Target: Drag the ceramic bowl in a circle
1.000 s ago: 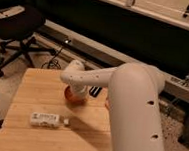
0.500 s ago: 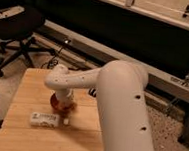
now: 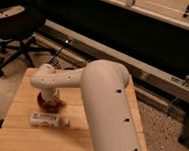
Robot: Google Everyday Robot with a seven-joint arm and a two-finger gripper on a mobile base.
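Observation:
The red-orange ceramic bowl (image 3: 49,105) sits on the wooden table (image 3: 26,93), left of centre, mostly covered by my arm. My gripper (image 3: 48,96) reaches down into or onto the bowl from above; its fingers are hidden behind the white wrist. The large white arm (image 3: 102,106) fills the middle and right of the view and hides much of the table.
A clear plastic bottle with a white label (image 3: 48,120) lies on its side just in front of the bowl. A black office chair (image 3: 14,27) stands on the floor at the far left. A long metal rail (image 3: 153,78) runs behind the table.
The bowl and gripper have moved left and toward the front of the table, from about the middle to close beside the bottle. The arm swung left with them.

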